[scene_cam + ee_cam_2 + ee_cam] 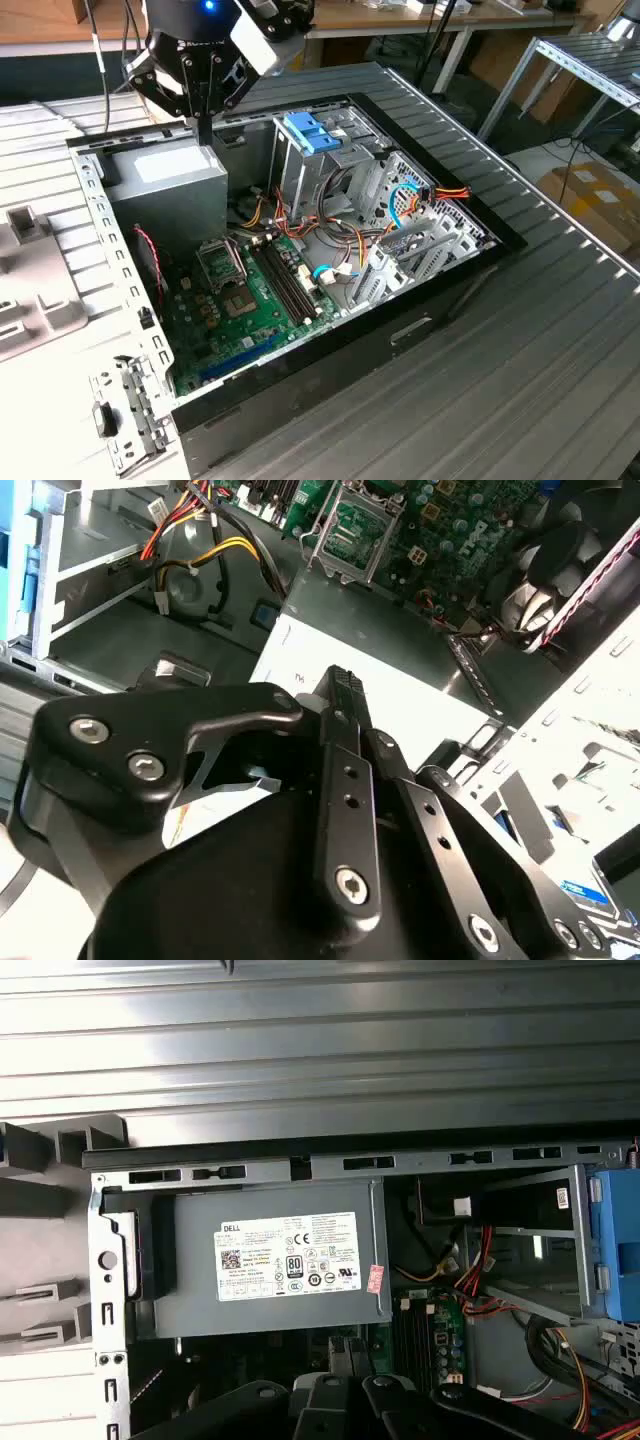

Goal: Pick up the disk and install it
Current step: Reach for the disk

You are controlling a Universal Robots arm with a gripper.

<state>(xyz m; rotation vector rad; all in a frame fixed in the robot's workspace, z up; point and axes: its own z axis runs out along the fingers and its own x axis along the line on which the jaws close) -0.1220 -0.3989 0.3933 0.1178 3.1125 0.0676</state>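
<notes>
- Light-blue plastic marks the one disk (312,132) we count. It stands in the metal drive cage (300,180) at the far side of the open computer case (330,350), with its brighter blue end on top.
- We see one gripper (205,135), its fingers pressed together and holding nothing. It hangs above the one grey power supply (165,185), close over its top face.
- The disk is apart from the gripper, towards the exterior view's right.
- One green motherboard (250,305) lies on the case floor, nearer the camera than the power supply.
- Orange, yellow and red cables (262,210) run loose at the foot of the cage, between the power supply and the disk.
- The cage's upright metal wall stands between the gripper and the disk.
- One ribbed grey worktop (520,380) carries the case.
</notes>
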